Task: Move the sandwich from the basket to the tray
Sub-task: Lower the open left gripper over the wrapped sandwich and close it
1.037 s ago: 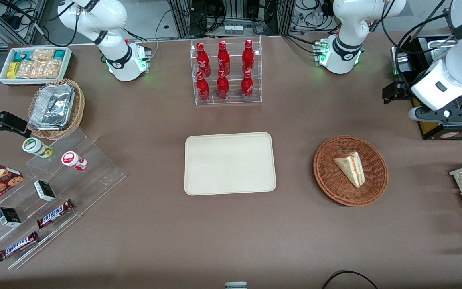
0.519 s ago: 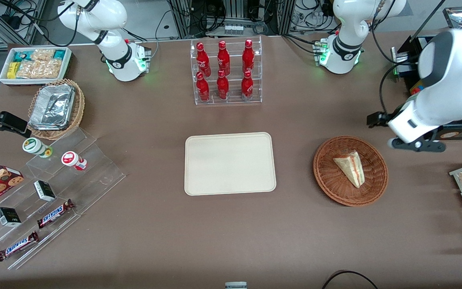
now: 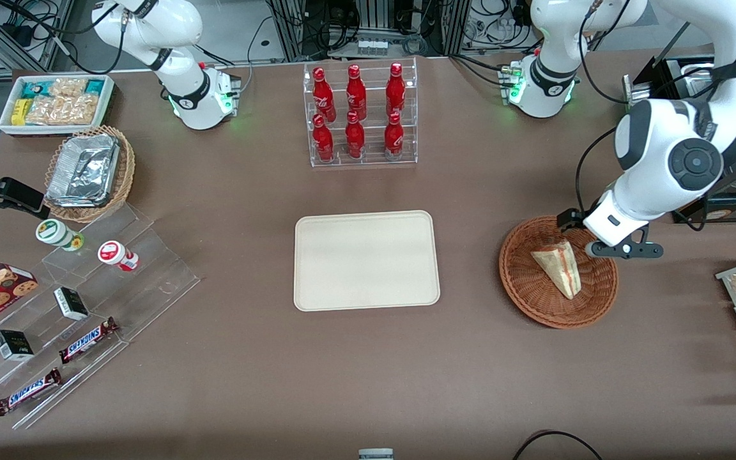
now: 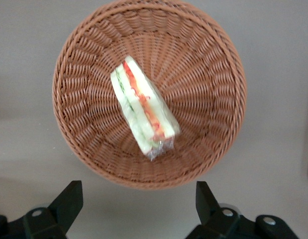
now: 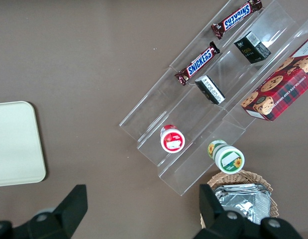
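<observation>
The brown table (image 3: 227, 358) carries everything here; toward the middle of it lies the flat cream-beige rectangular tray (image 3: 366, 260) with rounded corners and a low rim, nothing on it; farther from the front camera than the tray stands a clear acrylic rack of red bottles (image 3: 360, 115); toward the working arm's end of the table sits the round reddish-brown woven wicker basket (image 3: 537, 294), well apart from the tray; the white left arm (image 3: 668, 160) bends down over the basket's rim on the side farther from the front camera; its black two-finger gripper (image 4: 140, 209) hangs above the basket with the fingers (image 4: 68, 201) spread wide, holding nothing and touching nothing; in the left wrist view both fingertips show over the bare table just outside the basket's rim, and the gap between them is only a little over half as wide as the basket itself; the small triangular sandwich (image 4: 142, 110) of pale bread, with red and green filling along its cut edge and clear wrapping around it, lies inside the basket (image 4: 203, 59) near its middle, below the gripper and clear of it; in the front view the sandwich (image 3: 558, 267) lies just beside the arm's wrist.
</observation>
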